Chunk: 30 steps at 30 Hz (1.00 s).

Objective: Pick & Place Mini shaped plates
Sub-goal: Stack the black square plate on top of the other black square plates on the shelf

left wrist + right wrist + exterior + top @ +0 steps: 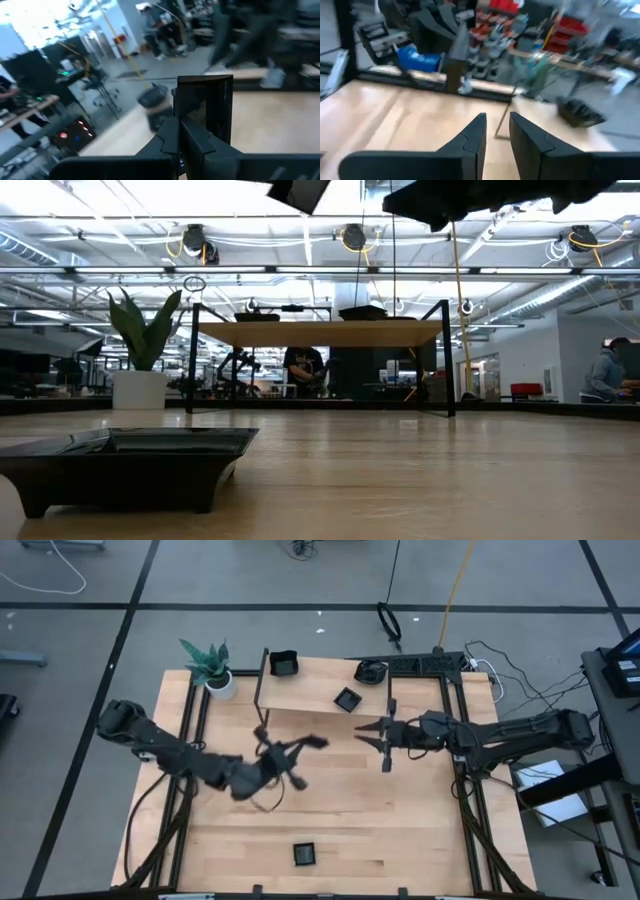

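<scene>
Light wood counter [400, 820] w/ black frame rails along both sides, on a grey floor crossed by dark lines. A raised wood shelf [320, 690] on thin black legs stands at the far side; a potted green plant [212, 668] sits at the far left corner. Low view: big open workshop behind, bright ceiling lights, a person seated at far right.

Left end effector [305, 745] hangs above mid-counter, fingers pressed together, pinching a square black mini plate [207, 107] by its rim; the plate stands on edge, flat face vertical, sticking out past the fingertips toward the right arm. Square, so no clear long axis.

Right end effector [372, 733] is just opposite, near the shelf's front edge, fingers slightly apart, nothing between them.

Other mini plates: a square one [347, 699] on the shelf, another square one [284, 664] at the shelf's far left, a rounded one [371, 671] at its far edge, and a square one [304, 854] flat at the counter's near edge.
</scene>
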Each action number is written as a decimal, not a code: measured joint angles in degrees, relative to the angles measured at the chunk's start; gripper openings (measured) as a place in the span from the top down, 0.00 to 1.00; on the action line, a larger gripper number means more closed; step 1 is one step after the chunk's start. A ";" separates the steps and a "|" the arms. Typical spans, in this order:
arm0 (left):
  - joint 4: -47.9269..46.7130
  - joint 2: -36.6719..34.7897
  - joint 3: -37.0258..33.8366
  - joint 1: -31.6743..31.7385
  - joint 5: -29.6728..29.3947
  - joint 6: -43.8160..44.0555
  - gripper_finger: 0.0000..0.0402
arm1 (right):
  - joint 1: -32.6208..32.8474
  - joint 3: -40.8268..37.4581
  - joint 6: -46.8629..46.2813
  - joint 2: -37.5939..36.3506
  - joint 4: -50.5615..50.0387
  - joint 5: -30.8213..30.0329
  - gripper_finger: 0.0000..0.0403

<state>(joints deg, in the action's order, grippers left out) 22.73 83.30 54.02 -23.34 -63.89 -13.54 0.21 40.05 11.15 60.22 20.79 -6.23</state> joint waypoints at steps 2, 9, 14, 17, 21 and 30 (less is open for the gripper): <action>4.70 0.28 0.00 2.92 3.04 -4.30 0.98 | 0.70 -1.95 1.23 0.52 4.92 -2.16 0.81; 13.55 2.28 0.09 10.64 12.21 -13.30 0.99 | 2.67 -4.98 3.33 5.99 15.29 -11.82 0.69; 20.31 4.86 0.00 12.30 12.66 -25.45 0.99 | 2.38 -6.88 3.04 11.33 31.91 -14.74 0.63; 22.00 5.60 0.00 12.49 13.20 -29.13 0.99 | 2.35 -6.95 3.07 14.75 40.07 -14.57 0.63; 22.07 5.74 0.00 12.51 13.24 -29.74 0.99 | 1.14 -6.94 2.22 18.38 45.03 -13.11 0.66; 21.94 5.71 0.00 12.44 12.85 -30.29 0.99 | -2.08 -6.95 -4.39 21.58 48.65 -6.76 0.70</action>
<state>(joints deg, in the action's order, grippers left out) 44.67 89.01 54.02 -10.90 -51.05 -43.83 -1.87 33.10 6.75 81.80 69.44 -12.99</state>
